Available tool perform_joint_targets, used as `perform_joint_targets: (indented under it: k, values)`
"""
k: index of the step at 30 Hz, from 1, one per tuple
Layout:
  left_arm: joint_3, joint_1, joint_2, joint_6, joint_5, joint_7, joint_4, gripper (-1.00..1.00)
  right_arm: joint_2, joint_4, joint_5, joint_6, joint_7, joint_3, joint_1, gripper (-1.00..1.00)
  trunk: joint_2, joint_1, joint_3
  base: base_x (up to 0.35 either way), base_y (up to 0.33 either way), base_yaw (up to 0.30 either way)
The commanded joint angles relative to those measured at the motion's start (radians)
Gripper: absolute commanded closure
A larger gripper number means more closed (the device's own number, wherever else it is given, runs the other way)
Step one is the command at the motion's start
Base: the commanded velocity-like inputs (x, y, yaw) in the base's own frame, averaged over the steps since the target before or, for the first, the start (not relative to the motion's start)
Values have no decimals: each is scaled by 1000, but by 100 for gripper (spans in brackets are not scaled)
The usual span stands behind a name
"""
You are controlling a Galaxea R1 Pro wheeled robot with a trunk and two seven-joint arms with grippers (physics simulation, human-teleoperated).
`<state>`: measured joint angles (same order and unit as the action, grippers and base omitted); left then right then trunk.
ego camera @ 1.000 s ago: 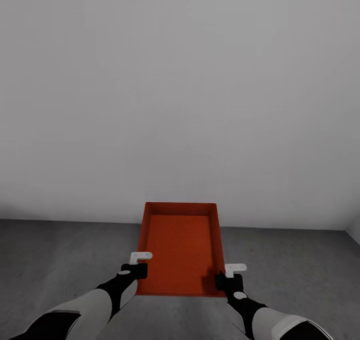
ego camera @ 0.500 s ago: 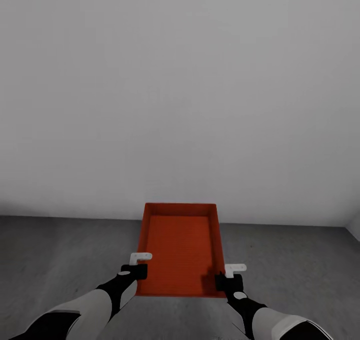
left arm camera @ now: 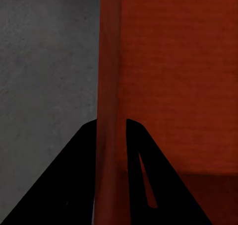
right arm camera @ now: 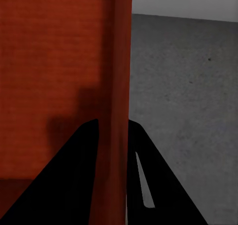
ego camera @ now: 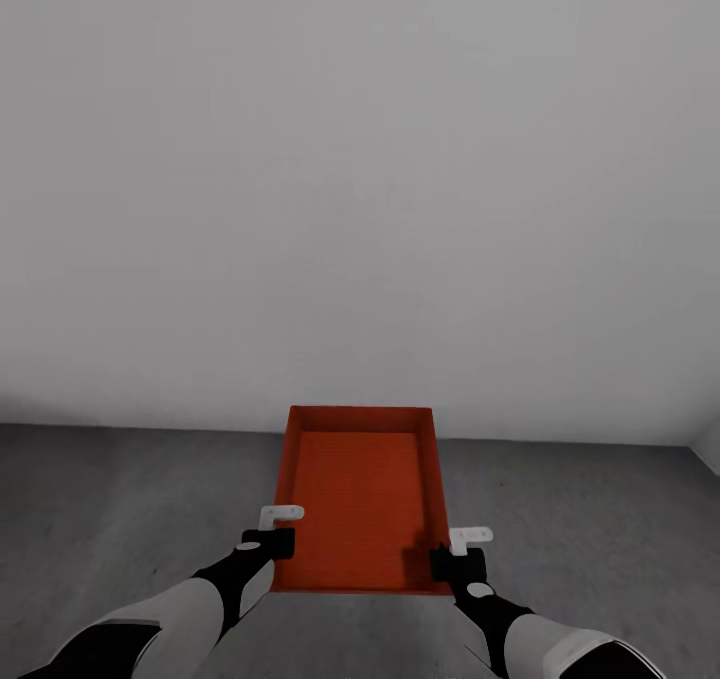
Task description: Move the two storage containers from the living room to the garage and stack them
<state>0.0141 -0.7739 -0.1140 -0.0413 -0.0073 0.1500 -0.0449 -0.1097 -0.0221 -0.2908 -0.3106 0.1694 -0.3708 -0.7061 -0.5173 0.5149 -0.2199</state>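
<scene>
A white wall (ego camera: 360, 159) stands ahead, with the dark grey floor (ego camera: 120, 499) below it. I carry the storage container (ego camera: 360, 499) in front of me, above this floor. If one arm drifts, the thin walls may slip out and the bin tilts. My left gripper (ego camera: 268, 542) pinches its left wall, my right gripper (ego camera: 458, 562) pinches its right wall, both at the near end.

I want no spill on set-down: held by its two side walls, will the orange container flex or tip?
The container looks empty, so probably light. Its walls look thin where the left gripper and right gripper pinch them, so they may flex. Wide and low, it seems unlikely to tip.
</scene>
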Motion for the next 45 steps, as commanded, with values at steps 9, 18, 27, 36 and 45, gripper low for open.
perform_joint_targets:
  k: [9,18,27,36,45]
  values:
    - [44,-1,59,-4,-1,12,3,100,-1,2,13,-22,-1,44,-2,100,-2,0,-16,0,0,0]
    - [44,-1,59,-5,-2,11,3,100,-2,2,13,-22,-1,44,-2,100,-2,0,-30,0,0,0]
    - [44,-1,47,-5,1,13,3,100,-2,2,13,-22,-1,44,-1,100,-2,0,-45,0,0,0]
    - [44,-1,46,-5,1,13,3,100,-2,2,13,-22,-1,44,-2,100,-2,0,-59,0,0,0]
    - [44,-1,46,-5,0,13,4,100,-2,2,13,-22,-1,44,-2,100,-2,0,-73,0,0,0]
